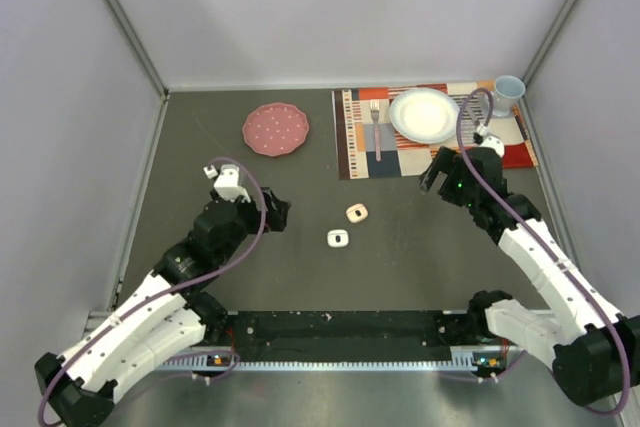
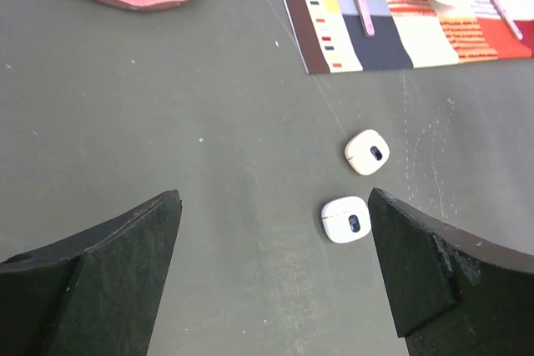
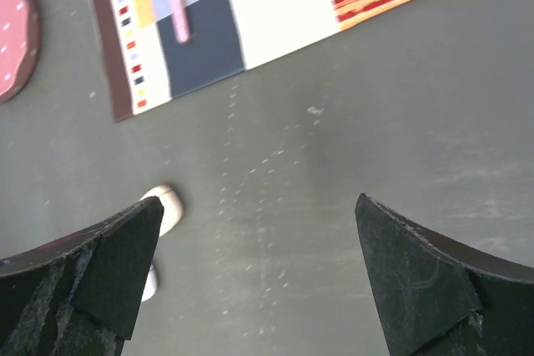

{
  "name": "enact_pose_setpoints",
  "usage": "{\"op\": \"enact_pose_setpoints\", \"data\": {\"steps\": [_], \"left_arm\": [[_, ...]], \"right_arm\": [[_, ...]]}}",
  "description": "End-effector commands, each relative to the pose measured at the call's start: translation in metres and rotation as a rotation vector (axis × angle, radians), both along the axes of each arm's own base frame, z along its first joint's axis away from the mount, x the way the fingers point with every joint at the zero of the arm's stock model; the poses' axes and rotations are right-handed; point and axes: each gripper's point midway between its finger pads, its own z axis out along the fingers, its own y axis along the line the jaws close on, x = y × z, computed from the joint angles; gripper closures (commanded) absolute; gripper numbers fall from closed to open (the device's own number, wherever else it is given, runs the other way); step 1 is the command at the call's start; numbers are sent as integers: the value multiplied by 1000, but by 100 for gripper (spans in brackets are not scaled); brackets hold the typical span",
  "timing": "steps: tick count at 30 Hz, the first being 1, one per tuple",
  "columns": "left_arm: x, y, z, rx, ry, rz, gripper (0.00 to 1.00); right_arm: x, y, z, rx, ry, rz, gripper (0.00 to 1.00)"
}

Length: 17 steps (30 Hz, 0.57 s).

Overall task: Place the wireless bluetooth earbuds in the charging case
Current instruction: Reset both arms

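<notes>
— The left gripper (image 1: 273,212): how does it stand?
— Its jaws are spread wide with nothing between them. The left wrist view shows the white case on the table below the gap. The right gripper (image 1: 436,171) is also spread wide and carries nothing.
— Where are the task's things?
— Two small charging cases sit near mid-table, close together but not touching. The white case (image 1: 338,238) lies at about 4 o'clock from the left gripper. The cream case (image 1: 356,212) sits just past it, at 3 o'clock. Each has a dark spot on top. No loose earbuds can be made out in any view.
— Which arm is nearer?
— The left one, by a modest margin. From the right gripper the cases lie farther off, at 8 o'clock. Its wrist view catches them only at the left edge, partly behind a finger.
— Is there a long axis to line up with?
— Neither case has a marked one; both are nearly square with rounded corners. In the top view the pair runs from 7 o'clock up to 1 o'clock. By this, the left gripper would need to shift toward 4 o'clock to centre on the white case.
</notes>
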Motion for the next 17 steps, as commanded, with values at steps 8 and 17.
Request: {"op": "enact_pose_setpoints", "data": {"steps": [8, 17], "left_arm": [[4, 41, 27, 86, -38, 177, 1], [4, 54, 26, 104, -52, 237, 1]], "right_arm": [[18, -53, 7, -225, -56, -85, 1], [17, -77, -16, -348, -121, -138, 1]]}}
